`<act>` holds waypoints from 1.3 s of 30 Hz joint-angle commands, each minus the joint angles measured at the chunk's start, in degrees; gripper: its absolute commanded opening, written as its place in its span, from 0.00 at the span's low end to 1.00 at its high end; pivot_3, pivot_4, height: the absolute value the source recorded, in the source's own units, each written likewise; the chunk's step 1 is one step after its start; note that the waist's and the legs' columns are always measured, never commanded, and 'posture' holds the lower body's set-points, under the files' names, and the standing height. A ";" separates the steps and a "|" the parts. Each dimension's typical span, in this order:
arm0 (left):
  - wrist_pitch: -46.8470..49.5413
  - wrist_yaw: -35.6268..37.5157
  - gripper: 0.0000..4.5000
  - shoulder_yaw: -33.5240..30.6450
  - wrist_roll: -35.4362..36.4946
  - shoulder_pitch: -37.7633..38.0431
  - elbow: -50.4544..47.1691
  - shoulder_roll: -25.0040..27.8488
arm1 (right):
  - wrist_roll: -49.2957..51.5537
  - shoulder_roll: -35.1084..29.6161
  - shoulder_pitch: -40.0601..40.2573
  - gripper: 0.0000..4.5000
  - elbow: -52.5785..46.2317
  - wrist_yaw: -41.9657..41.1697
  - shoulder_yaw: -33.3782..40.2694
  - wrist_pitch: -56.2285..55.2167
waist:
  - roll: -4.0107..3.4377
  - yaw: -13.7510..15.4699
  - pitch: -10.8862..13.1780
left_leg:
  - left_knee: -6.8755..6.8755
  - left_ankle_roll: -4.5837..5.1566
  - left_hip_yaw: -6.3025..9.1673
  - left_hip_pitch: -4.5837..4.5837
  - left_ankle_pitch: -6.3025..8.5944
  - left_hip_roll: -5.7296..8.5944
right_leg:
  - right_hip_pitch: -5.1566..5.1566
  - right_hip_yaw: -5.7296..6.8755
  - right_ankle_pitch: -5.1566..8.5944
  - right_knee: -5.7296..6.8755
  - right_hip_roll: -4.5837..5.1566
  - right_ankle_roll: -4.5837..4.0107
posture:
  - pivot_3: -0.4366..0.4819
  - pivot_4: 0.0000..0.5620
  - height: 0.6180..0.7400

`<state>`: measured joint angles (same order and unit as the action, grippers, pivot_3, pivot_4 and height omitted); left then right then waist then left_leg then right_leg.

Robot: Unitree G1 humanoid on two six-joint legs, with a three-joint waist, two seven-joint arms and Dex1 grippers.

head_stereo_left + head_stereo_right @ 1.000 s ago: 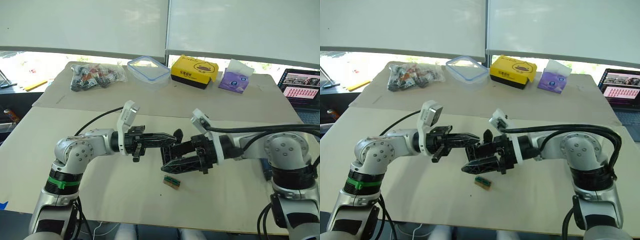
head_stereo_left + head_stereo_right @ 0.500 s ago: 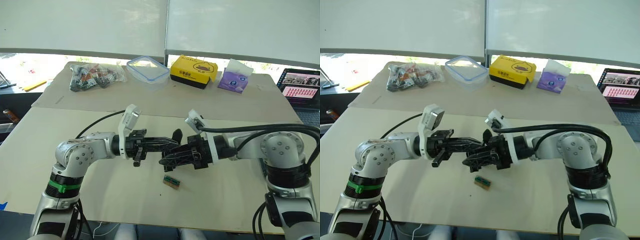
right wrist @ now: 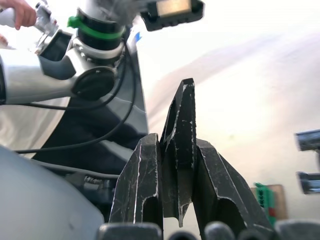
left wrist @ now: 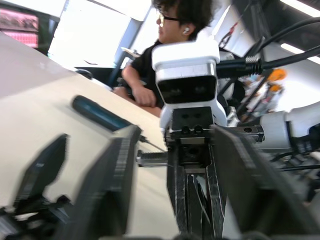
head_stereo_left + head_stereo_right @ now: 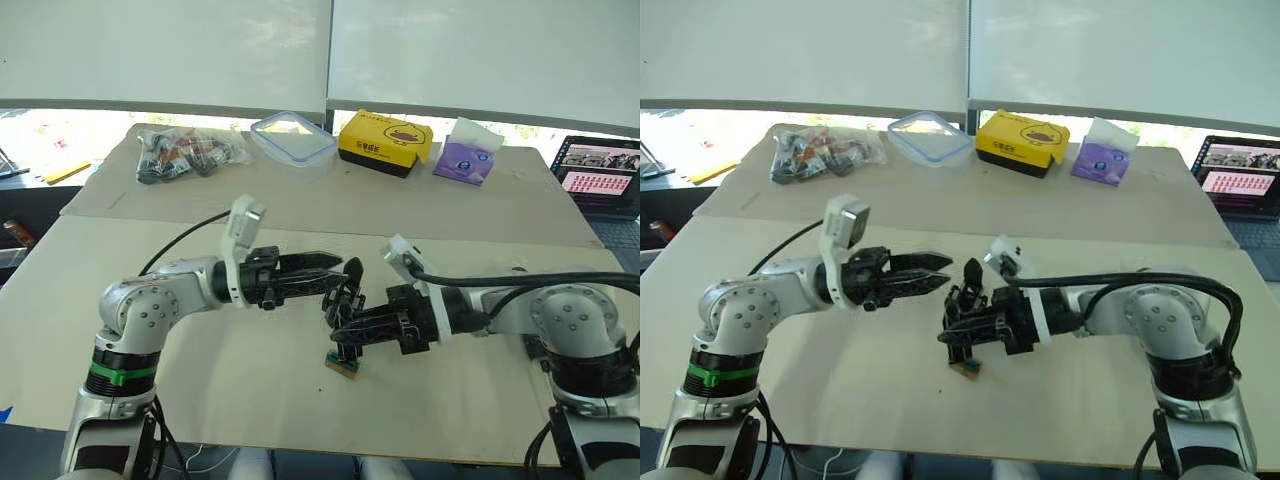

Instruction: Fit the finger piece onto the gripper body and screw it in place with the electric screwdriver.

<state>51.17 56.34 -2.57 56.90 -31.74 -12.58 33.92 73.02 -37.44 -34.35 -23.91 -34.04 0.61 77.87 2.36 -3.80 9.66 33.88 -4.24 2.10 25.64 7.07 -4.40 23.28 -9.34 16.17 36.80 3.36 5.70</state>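
Fitting stage here, nothing screwed yet by the look of it. The right gripper (image 5: 345, 338) is low over the tabletop (image 5: 230, 380), toward its near edge, pinched on the finger piece (image 3: 181, 150), a black wedge sandwiched between the two black fingers with its point sticking out past their tips. Just beside those tips, on the left-arm side, sits the gripper body (image 5: 343, 290), a black lump with one pointed finger rising from it; whether the wedge is touching it can't be made out. Right under the right gripper lies a small green-and-brown block (image 5: 345, 366).

The left gripper (image 5: 335, 272) hovers just above and to the left of the gripper body, fingers spread, holding nothing, tips aimed at the right arm.

The electric screwdriver (image 4: 102, 115) lies flat on the tabletop behind the right arm, bit toward it, well apart from both grippers, with a seated person (image 4: 165, 60) beyond the table's right side.

Next, I'd say: steady the body with the left, line the wedge's blocky end up with its mount and seat it, then fetch the driver
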 commanded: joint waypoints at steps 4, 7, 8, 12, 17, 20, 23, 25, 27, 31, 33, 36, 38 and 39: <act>-30.83 11.83 1.00 2.71 -24.41 4.56 13.70 7.48 | -0.83 -4.70 9.81 0.09 -4.28 -6.64 9.69 -9.32 | 0.00 0.39 0.01 | -0.01 0.00 -0.01 0.00 0.00 0.00 | -0.02 0.00 0.05 -0.07 0.02 -0.14 | 0.48 0.27 1.00; -47.04 16.25 1.00 5.47 -33.34 6.45 23.98 6.78 | -9.23 -5.10 16.40 0.09 -6.34 -11.21 10.92 -19.76 | 0.00 0.87 0.00 | -0.02 -0.01 -0.02 0.01 0.01 0.00 | -0.02 0.00 0.21 -0.11 0.03 -0.48 | 0.48 0.27 1.00; -49.85 16.91 1.00 5.88 -34.58 6.50 26.19 5.94 | -12.77 -5.00 18.04 0.09 -6.69 -12.98 10.49 -23.89 | 0.00 1.03 0.01 | -0.02 -0.01 -0.02 0.01 0.01 0.00 | -0.02 0.00 0.22 -0.13 0.03 -0.47 | 0.48 0.27 1.00; -58.34 18.45 1.00 10.37 -40.41 4.78 33.07 0.75 | -24.04 -2.72 22.18 0.09 -5.14 -17.29 8.58 -38.27 | 0.00 1.58 0.01 | 0.06 -0.01 -0.03 0.20 0.00 0.00 | 0.08 0.02 0.23 -0.10 0.03 -0.38 | 0.48 0.27 1.00; -64.34 15.84 1.00 13.00 -44.80 -0.29 41.88 -7.80 | -30.26 -1.38 25.80 0.09 -4.17 -21.76 6.39 -47.21 | 0.00 2.43 0.01 | 0.14 -0.01 -0.02 0.26 0.00 0.00 | 0.05 0.08 -0.01 -0.09 0.03 0.04 | 0.48 0.27 1.00; -64.43 16.09 1.00 14.26 -45.91 -3.46 46.37 -12.02 | -30.97 -0.73 26.87 0.09 -4.29 -22.06 5.69 -48.61 | 0.00 2.23 0.01 | 0.14 0.00 0.00 0.26 0.00 0.00 | 0.08 0.09 -0.03 -0.01 0.01 0.04 | 0.48 0.27 1.00; -64.41 17.47 1.00 15.24 -46.72 -6.14 49.83 -15.39 | -31.66 -0.46 27.58 0.09 -4.13 -22.38 5.12 -49.87 | 0.00 2.20 0.01 | 0.15 0.00 0.03 0.23 -0.01 0.01 | 0.04 0.09 -0.02 0.02 0.00 0.08 | 0.48 0.27 1.00; -64.08 18.59 1.00 15.54 -46.88 -7.26 51.58 -16.70 | -31.91 -0.26 27.70 0.09 -4.04 -22.40 4.92 -50.24 | 0.00 2.09 0.01 | 0.17 0.00 0.03 0.23 -0.01 0.01 | 0.00 0.09 -0.03 0.01 0.00 0.08 | 0.48 0.27 1.00; -63.71 19.97 1.00 15.95 -46.97 -8.19 52.64 -17.87 | -32.09 0.00 27.86 0.09 -4.07 -22.30 4.89 -50.41 | 0.00 1.86 0.01 | 0.17 0.00 0.06 0.22 -0.01 0.01 | -0.01 0.10 -0.04 0.02 0.00 0.07 | 0.48 0.27 1.00; -64.39 20.18 1.00 15.69 -47.94 -9.77 54.98 -19.52 | -32.38 0.25 28.38 0.09 -4.20 -22.04 4.89 -50.78 | 0.00 1.72 0.01 | 0.22 0.00 0.16 0.21 -0.01 0.02 | -0.07 0.19 -0.04 0.04 0.00 0.07 | 0.48 0.27 1.00; -64.36 20.11 1.00 15.57 -48.36 -10.34 56.04 -20.20 | -32.67 0.33 29.00 0.09 -4.52 -21.82 5.00 -50.99 | 0.00 1.63 0.01 | 0.26 0.00 0.19 0.21 -0.01 0.02 | -0.11 0.22 -0.03 0.04 0.00 0.09 | 0.48 0.27 1.00; -64.11 20.40 1.00 15.80 -48.85 -10.68 57.17 -20.65 | -32.81 0.44 29.65 0.09 -5.07 -21.46 5.18 -51.03 | 0.00 1.53 0.01 | 0.26 0.00 0.27 0.21 -0.01 0.02 | -0.13 0.29 -0.03 0.07 0.00 0.09 | 0.48 0.27 1.00; -63.50 20.41 1.00 16.01 -49.40 -10.83 57.80 -20.71 | -32.88 0.40 29.85 0.09 -5.26 -21.33 5.27 -51.04 | 0.00 1.52 0.01 | 0.27 0.00 0.34 0.21 -0.01 0.03 | -0.16 0.36 -0.03 0.07 0.00 0.09 | 0.48 0.27 1.00; -63.71 20.85 1.00 16.29 -49.80 -10.83 58.06 -20.61 | -32.90 0.36 29.90 0.09 -5.30 -21.26 5.32 -51.06 | 0.00 1.51 0.01 | 0.30 0.00 0.38 0.21 -0.01 0.03 | -0.19 0.40 -0.03 0.08 0.00 0.09 | 0.48 0.27 1.00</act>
<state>-12.26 76.49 13.10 7.91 -41.94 45.03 13.54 39.54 -37.25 -4.34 -26.99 -55.47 4.92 28.34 2.36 -2.29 9.67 34.20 -4.24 2.51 25.86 7.06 -4.36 23.08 -8.92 16.14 36.88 3.36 5.78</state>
